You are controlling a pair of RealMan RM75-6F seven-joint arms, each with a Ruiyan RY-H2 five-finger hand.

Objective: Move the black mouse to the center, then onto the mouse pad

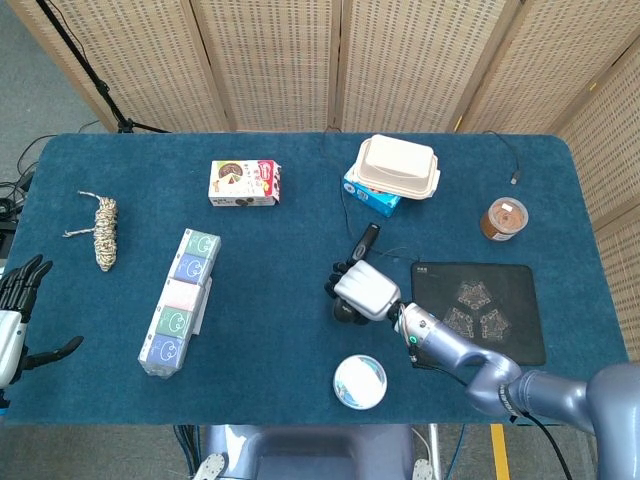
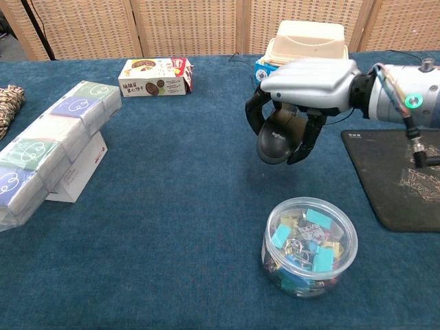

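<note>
From the head view, my right hand (image 1: 366,290) covers the black mouse (image 1: 347,308), left of the mouse pad (image 1: 480,310); in the chest view my fingers (image 2: 302,143) grip it from above, lifted clear of the table (image 2: 172,206)

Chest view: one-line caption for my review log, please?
Right robot hand grips the rounded black mouse above the blue cloth table, beside the black patterned mouse pad.
</note>
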